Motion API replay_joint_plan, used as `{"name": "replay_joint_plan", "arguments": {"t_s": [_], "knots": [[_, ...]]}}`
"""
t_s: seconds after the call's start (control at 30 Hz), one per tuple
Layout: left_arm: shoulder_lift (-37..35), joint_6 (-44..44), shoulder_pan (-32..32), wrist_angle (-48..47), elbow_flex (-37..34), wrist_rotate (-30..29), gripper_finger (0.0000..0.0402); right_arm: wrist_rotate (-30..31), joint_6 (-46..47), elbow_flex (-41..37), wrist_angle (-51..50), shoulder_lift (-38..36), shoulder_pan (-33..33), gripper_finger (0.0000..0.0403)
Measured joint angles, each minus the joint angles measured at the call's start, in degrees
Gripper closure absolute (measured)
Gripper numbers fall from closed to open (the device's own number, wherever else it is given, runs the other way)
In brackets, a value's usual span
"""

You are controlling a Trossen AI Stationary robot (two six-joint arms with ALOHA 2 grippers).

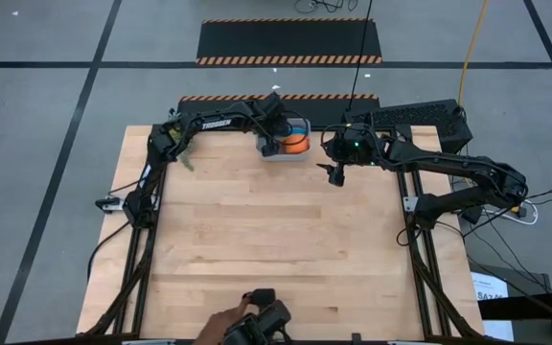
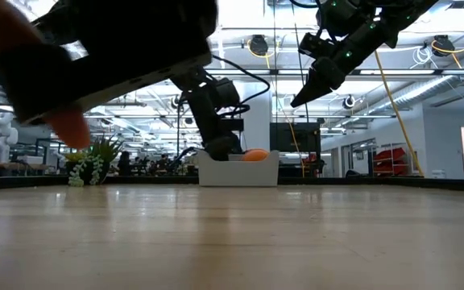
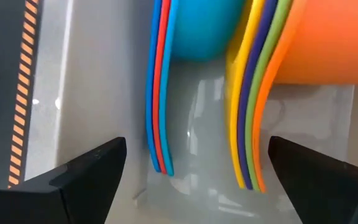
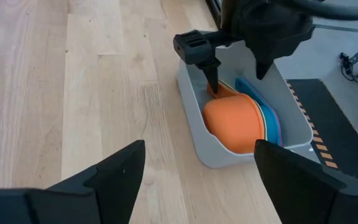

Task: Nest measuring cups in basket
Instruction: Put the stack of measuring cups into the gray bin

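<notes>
The pale basket (image 1: 278, 153) stands at the table's far edge. In it lie the nested measuring cups on their sides: an orange one (image 4: 232, 127) in front and blue ones (image 4: 272, 127) behind it. Their handles show in two bunches, blue and red (image 3: 159, 118), and yellow, navy, green and orange (image 3: 252, 124). My left gripper (image 3: 197, 142) reaches down into the basket from above, open, one finger on either side of the handles and apart from them. To the basket's right my right gripper (image 1: 335, 174) hangs open above the table, holding nothing.
A small green plant (image 2: 95, 165) stands at the table's far left. At the near edge a person's hand (image 1: 220, 328) holds a dark object (image 1: 262, 316), which looms large in the low view. Bare wooden tabletop (image 1: 276, 230) spreads between the basket and the near edge.
</notes>
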Motion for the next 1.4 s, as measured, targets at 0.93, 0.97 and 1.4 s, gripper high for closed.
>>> {"name": "replay_joint_plan", "arguments": {"t_s": [0.93, 0.97, 1.4], "knots": [[1.8, 5.3, 2.2, -0.1, -0.1, 6.4, 0.0223, 0.0, -0.2, 0.0, 0.0, 0.0, 0.0, 0.0106], [1.8, 5.4, 2.2, 0.3, -0.1, 6.4, 0.0244, 0.0, -0.2, 0.0, 0.0, 0.0, 0.0, 0.0106], [0.7, 8.8, 0.5, 1.1, 0.0, -6.4, 0.0316, 0.0, -0.1, 0.0, 0.0, 0.0, 0.0, 0.0106]]}}
